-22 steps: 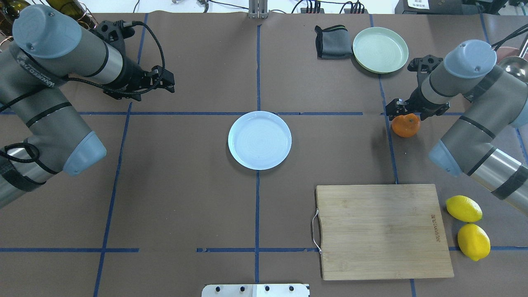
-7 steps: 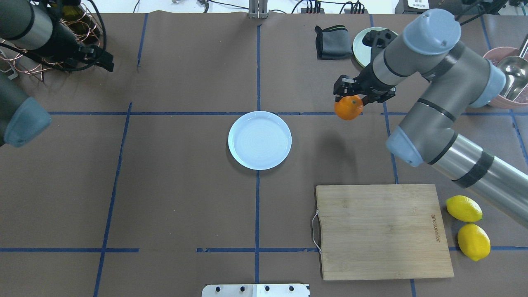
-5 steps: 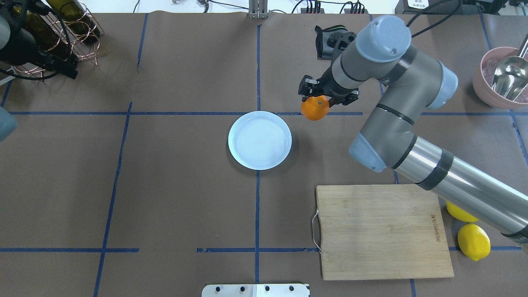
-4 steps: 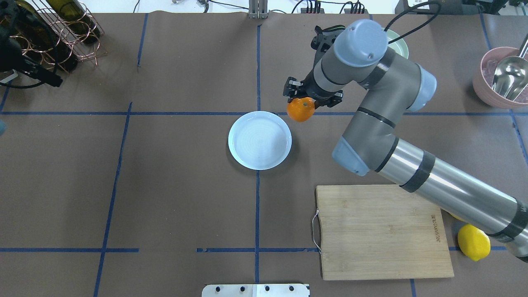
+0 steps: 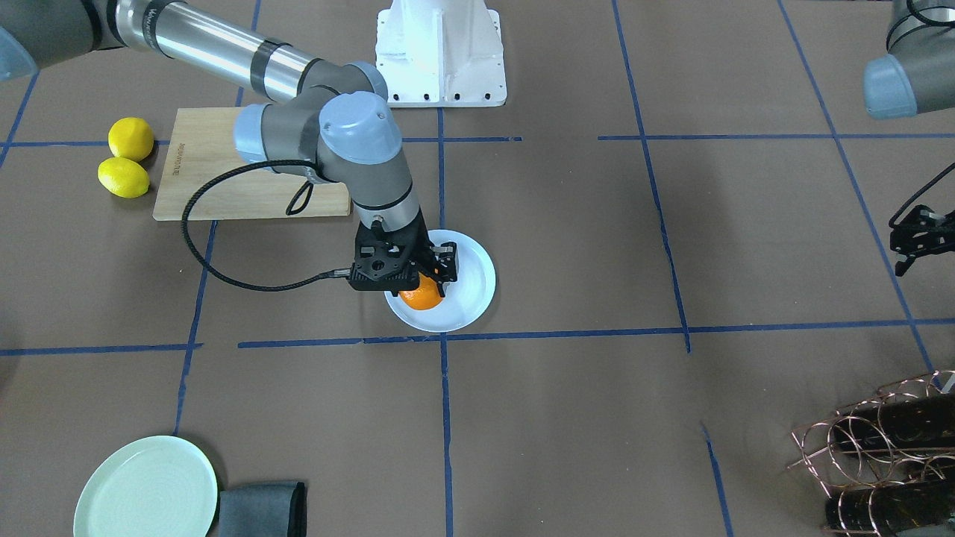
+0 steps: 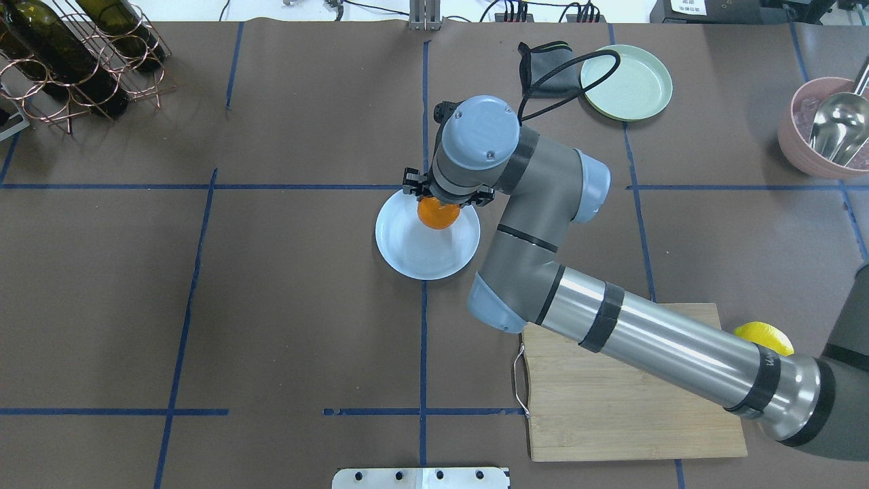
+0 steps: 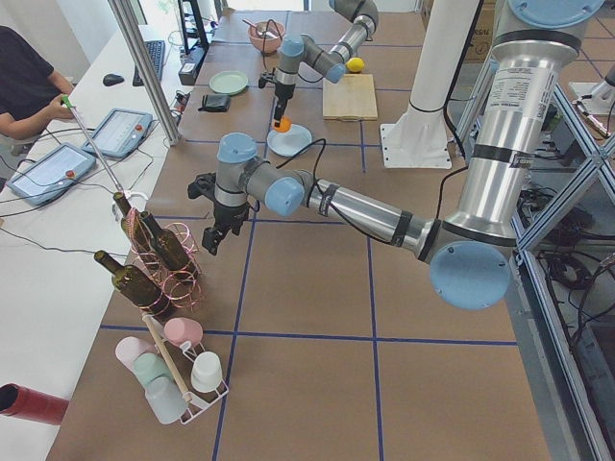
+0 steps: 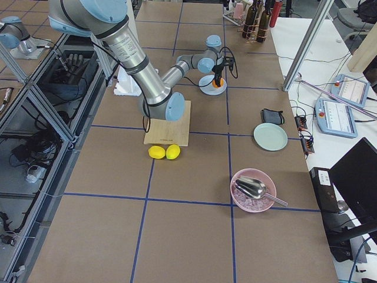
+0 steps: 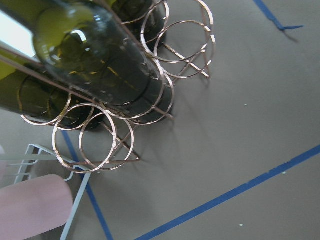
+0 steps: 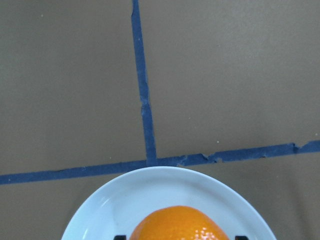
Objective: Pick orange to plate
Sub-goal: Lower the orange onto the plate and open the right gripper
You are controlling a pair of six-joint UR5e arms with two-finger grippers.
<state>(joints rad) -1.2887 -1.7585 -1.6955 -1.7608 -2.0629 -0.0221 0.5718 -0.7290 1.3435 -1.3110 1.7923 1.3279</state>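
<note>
The orange (image 6: 438, 213) is held in my right gripper (image 6: 445, 198), which is shut on it over the far part of the pale bluish-white plate (image 6: 415, 257) at the table's middle. The front-facing view shows the orange (image 5: 422, 297) under the black gripper (image 5: 419, 282), above the plate (image 5: 474, 289). In the right wrist view the orange (image 10: 175, 223) fills the lower edge with the plate (image 10: 100, 215) beneath; I cannot tell whether they touch. My left gripper (image 5: 912, 240) hangs by the wine rack, and it is open.
A wooden cutting board (image 6: 638, 397) lies at the near right with a lemon (image 6: 764, 335) beside it. A mint-green plate (image 6: 626, 81) and dark cloth (image 6: 546, 68) sit far right, a pink bowl with scoop (image 6: 825, 136) at the right edge, a wine rack (image 6: 75, 61) far left.
My right arm lifted the orange from the table's right side and carried it left to over the plate. The left arm drew back out of the overhead view.
</note>
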